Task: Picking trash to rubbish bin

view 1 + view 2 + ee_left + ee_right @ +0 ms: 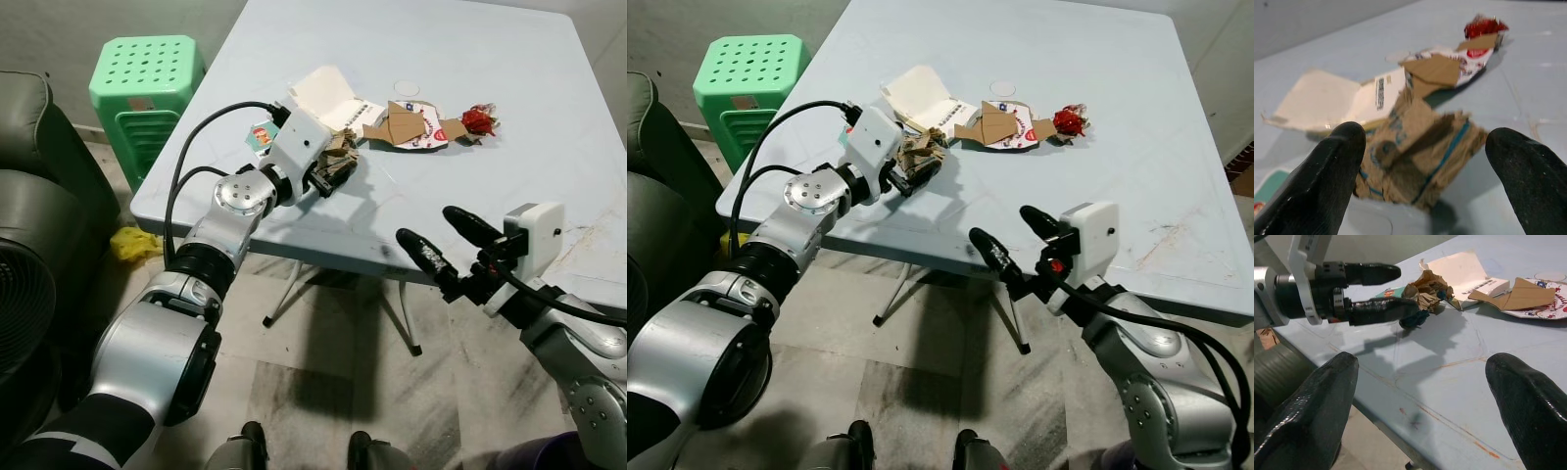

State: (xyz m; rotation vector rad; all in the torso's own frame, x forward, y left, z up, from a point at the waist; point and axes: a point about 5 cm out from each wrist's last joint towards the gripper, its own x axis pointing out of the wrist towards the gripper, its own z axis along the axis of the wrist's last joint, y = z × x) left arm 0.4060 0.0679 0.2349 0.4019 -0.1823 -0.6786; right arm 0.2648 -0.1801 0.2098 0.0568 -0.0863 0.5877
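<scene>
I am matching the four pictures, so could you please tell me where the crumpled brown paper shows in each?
Left eye: crumpled brown paper at the left tool.
Right eye: mid-table.
Left wrist: between the fingers.
Right wrist: upper middle.
Shared landmark: white carton.

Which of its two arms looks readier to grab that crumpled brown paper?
The left. The left gripper is out over the table, fingers open on either side of the crumpled brown paper. The right gripper hangs open off the table's near edge, farther from it.
</scene>
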